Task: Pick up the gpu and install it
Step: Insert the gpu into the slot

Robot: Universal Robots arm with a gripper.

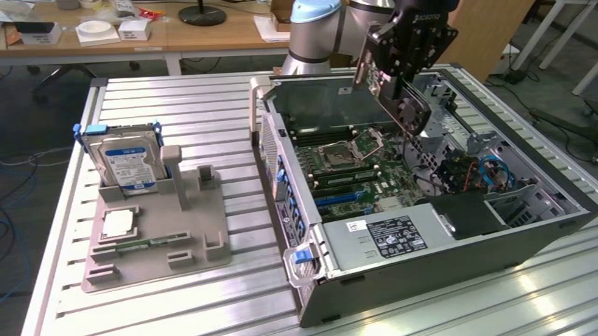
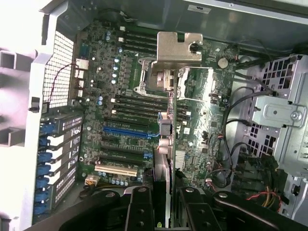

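Exterior view, from its left: slatted aluminium table [image 1: 187, 105] is carrying a grey parts fixture [image 1: 201, 245]. A hard drive [image 1: 126, 164] with a blue-white label is standing upright at the fixture's far end. A square silver processor chip [image 1: 117, 222] is lying flat nearer the camera, and a slim green memory stick [image 1: 140, 245] is lying just in front of it. Toward the exterior view's right an open PC case [image 1: 449, 273] is lying on its side on the table, with the motherboard [image 1: 351, 168] facing up and the power supply [image 1: 388, 234] sitting at the near end. Robot arm [image 1: 318, 28] is reaching in from behind the case. The gripper [image 1: 393, 73] is hanging over the far half of the case, pinching the gpu [image 1: 413, 110] near its upper edge. The gpu is tilting, fan side toward the camera, and is hanging clear above the board, not seated in a slot

Wrist view, looking down along the card: blue-clipped slot covers [image 2: 57, 154] are lining the case's rear wall and a blue expansion slot [image 2: 127, 131] is lying on the board beside them. Two black fingers [image 2: 139, 207] are squeezing the card edge-on between them. Its metal bracket [image 2: 179, 45] is sticking out at the far end, over the processor socket [image 2: 161, 82]. A steel drive cage [image 2: 279, 110] with loose cables [image 2: 240, 159] is sitting at the other side of the case
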